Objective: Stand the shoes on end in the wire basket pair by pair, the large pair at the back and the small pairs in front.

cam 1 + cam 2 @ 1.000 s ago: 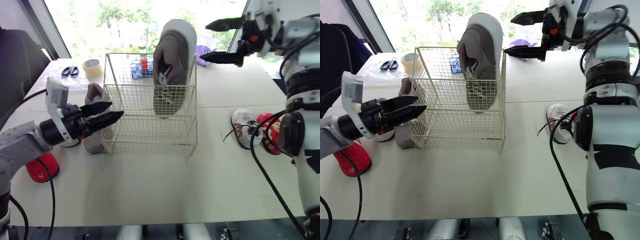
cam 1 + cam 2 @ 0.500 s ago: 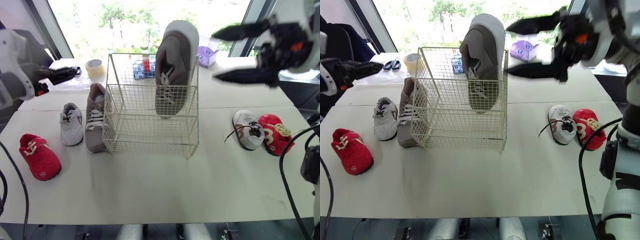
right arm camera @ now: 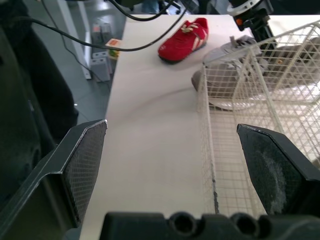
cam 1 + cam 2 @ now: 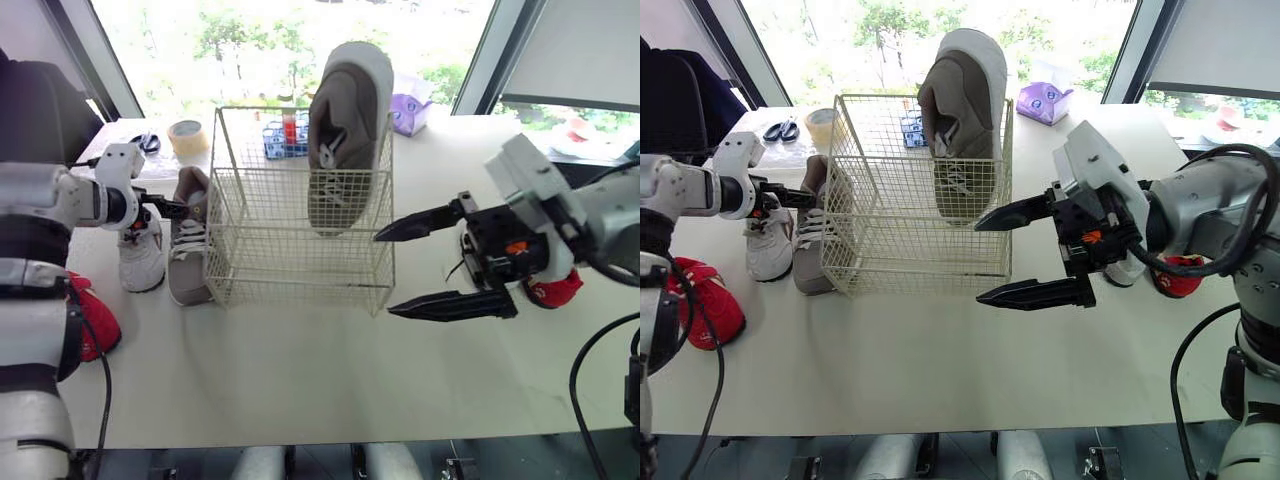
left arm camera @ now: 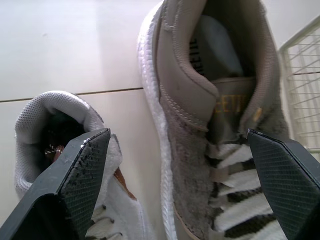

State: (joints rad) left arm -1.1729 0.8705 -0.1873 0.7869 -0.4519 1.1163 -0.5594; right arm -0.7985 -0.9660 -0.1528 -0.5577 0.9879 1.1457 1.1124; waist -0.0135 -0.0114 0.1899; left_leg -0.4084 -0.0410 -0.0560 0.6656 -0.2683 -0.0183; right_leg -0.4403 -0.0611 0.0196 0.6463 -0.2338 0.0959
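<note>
The basket [image 4: 300, 200] stands mid-table [image 4: 300, 390]. Inside it, at the back right, a large shoe [image 4: 345, 140] stands on end, its top above the rim. Its mate [image 4: 187, 250] lies on the table just left of the basket. A small shoe [image 4: 142, 262] lies just left of the mate. A second small shoe [image 4: 95, 325] lies further left, nearer me. My left gripper [image 5: 175, 132] hangs over the far ends of the mate and the small shoe, one finger above each. My right gripper [image 4: 385, 275] is at the basket's front right corner. Right of it lies a third small shoe [image 4: 1180, 280], mostly hidden. Behind the basket is a rack [image 4: 283, 135]. Tape [image 4: 185, 133] and scissors [image 4: 148, 142] lie back left, and a box [image 4: 410, 108] sits back right.
</note>
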